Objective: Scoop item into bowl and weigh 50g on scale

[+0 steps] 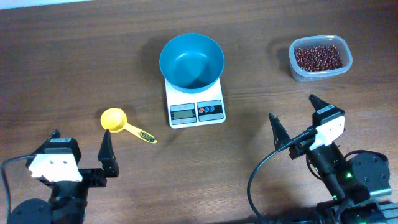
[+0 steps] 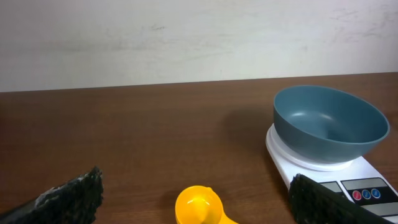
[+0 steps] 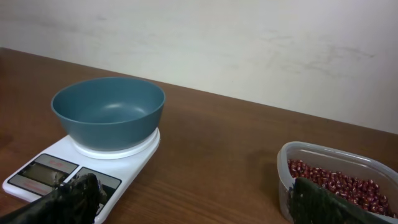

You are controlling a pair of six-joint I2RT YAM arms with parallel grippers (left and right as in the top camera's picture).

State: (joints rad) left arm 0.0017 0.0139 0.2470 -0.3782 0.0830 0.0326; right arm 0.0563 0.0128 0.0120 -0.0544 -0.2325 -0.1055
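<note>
Wood table (image 1: 62, 50): empty teal bowl (image 1: 191, 59) on scale (image 1: 195, 111), yellow scoop (image 1: 114, 119) left of it, beans (image 1: 318, 57) right. Jaws wide and empty on left gripper (image 1: 81, 142) and right gripper (image 1: 297, 116). Left should probably pinch the handle (image 1: 142, 132) end, level.

a robotics lab bench, it seems: bare wooden table (image 1: 74, 56) against a plain pale wall (image 2: 186, 37), cabled robot arms (image 1: 339, 168) at its near edge.

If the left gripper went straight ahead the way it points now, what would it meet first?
Probably nothing close by; it would pass over the yellow scoop, lying ahead of and below the open left gripper; depth is unclear.
</note>
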